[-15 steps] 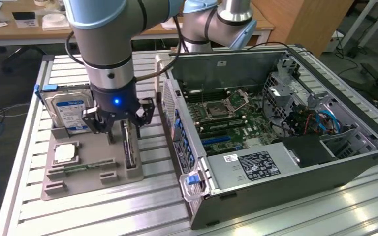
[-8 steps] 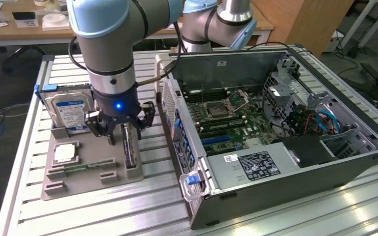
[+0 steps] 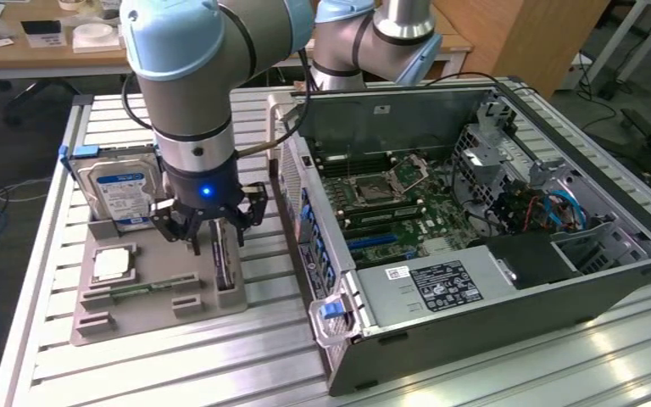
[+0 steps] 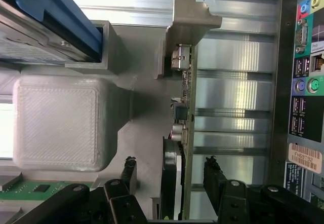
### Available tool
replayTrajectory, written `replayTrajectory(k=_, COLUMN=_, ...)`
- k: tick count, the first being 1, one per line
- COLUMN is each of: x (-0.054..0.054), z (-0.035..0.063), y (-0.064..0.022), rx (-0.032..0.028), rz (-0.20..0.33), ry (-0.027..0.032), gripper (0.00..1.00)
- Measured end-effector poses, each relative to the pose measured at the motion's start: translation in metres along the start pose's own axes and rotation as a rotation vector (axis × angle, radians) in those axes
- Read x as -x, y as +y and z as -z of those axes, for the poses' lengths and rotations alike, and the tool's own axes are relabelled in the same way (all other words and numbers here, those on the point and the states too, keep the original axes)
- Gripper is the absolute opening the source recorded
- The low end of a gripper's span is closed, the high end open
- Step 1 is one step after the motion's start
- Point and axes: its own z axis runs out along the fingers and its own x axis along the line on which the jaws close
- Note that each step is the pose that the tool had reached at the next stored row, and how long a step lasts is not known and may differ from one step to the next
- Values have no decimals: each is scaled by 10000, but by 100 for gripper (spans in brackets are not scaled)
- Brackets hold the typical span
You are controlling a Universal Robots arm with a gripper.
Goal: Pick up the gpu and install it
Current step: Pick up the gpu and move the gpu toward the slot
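Observation:
The gpu point(image 3: 227, 270) is a thin dark card standing on edge in a slot of the grey holder tray point(image 3: 145, 322), on the exterior view's left. My gripper point(image 3: 221, 231) hangs just above its far end, open. In the wrist view the gpu point(image 4: 185, 97) appears edge-on, with its pale metal bracket point(image 4: 191, 12) at one end. My gripper point(image 4: 171, 172) is open, and the two black fingertips point(image 4: 129, 169) stand on either side of the card, apart from it. The open computer case point(image 3: 597, 254) lies at the exterior view's right with its motherboard point(image 3: 393, 199) exposed.
The tray also holds a silver hard drive point(image 3: 122, 188) with a blue-white label, a square CPU chip point(image 3: 113, 264) and a green memory stick point(image 3: 145, 289). The case's rear port panel point(image 4: 304, 82) stands close beside the card. Slatted aluminium table point(image 3: 247, 365) underneath.

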Motion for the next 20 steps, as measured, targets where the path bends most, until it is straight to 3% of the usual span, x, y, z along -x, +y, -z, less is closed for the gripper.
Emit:
replayTrajectory(k=12, x=0, z=-17, y=0, rx=1, rz=0, ry=-2, gripper=64)
replayTrajectory(k=13, x=0, z=-20, y=-1, rx=1, rz=0, ry=-2, gripper=57)
replayTrajectory(k=15, x=-1, z=-28, y=0, rx=1, rz=0, ry=-2, gripper=57)
replayTrajectory(k=16, x=-1, z=-31, y=-1, rx=1, rz=0, ry=-1, gripper=50)
replayTrajectory(k=20, x=-1, z=-35, y=-1, rx=-1, rz=0, ry=0, gripper=49)
